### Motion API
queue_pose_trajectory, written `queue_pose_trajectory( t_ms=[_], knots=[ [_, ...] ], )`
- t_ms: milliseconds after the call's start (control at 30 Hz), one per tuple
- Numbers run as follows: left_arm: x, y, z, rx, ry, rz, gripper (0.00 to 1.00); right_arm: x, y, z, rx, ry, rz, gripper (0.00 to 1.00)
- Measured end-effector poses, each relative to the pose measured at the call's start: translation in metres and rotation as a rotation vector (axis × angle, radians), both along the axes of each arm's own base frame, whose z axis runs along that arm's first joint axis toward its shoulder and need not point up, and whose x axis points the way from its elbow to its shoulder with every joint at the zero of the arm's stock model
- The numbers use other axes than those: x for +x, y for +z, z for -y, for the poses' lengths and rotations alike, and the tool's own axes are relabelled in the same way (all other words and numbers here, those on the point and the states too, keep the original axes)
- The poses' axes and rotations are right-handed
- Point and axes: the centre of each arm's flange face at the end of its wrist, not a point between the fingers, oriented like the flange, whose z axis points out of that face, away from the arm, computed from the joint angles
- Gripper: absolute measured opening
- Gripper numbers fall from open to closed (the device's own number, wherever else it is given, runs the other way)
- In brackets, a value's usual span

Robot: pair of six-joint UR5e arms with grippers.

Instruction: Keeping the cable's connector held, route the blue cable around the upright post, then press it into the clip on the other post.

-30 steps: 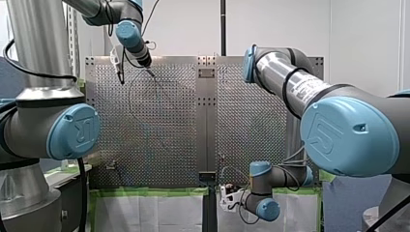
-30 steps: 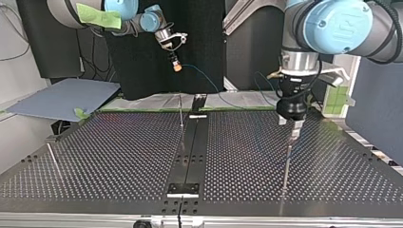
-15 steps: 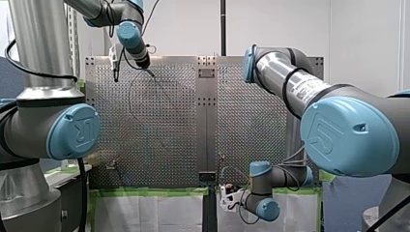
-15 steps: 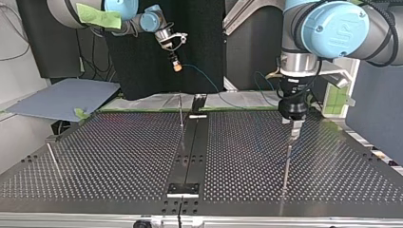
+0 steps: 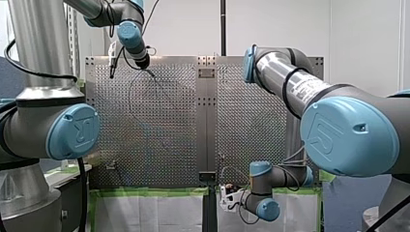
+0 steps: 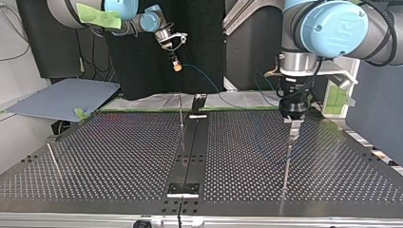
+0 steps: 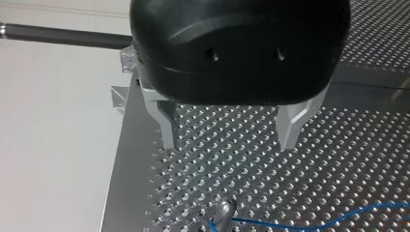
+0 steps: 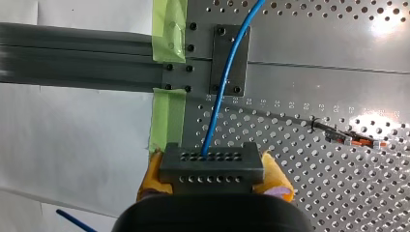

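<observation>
Since a second ago the left hand [image 6: 294, 134] has lifted slightly and edged toward the top view's right. The right arm, the cable and the posts look unchanged.

The left hand's metal fingers [image 7: 165, 123] stand wide apart with nothing between them, above the perforated tabletop [image 6: 119, 156]. Just ahead of them a thin upright post [image 7: 226, 209] rises from the tabletop. The blue cable [image 7: 290, 224] meets the post's side and runs off across the holes. In the top view this post stands directly under the left hand's tips.

The right hand [image 8: 212, 179] hangs in the air past the tabletop's far edge in the top view. Its yellow pads [image 8: 150, 176] are clamped on a dark grey connector [image 8: 211, 162]. The cable leaves the connector's face and runs over a bolted plate [image 8: 237, 58]. Beside that run, apart from the cable, a second post [image 8: 338, 134] carries a small orange piece [image 8: 361, 142].

Strips of green tape [image 8: 169, 29] line the tabletop's edge, and a black rail [image 6: 190, 152] splits it down the middle.
</observation>
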Motion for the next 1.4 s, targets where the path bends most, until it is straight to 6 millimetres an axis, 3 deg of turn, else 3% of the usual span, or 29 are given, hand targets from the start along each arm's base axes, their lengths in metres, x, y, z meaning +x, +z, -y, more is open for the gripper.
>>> queue_pose_trajectory(
  t_ms=[1000,1400],
  knots=[
    [-0.008,0.006,-0.006,0.027,0.053,0.0,0.99,0.0,0.0,0.0,-0.001,0.0,0.001,0.0],
    [0.013,-0.017,0.015,0.143,-0.019,-0.011,0.99,0.002,0.0,0.0,-0.003,0.007,-0.003,0.0]
  ],
)
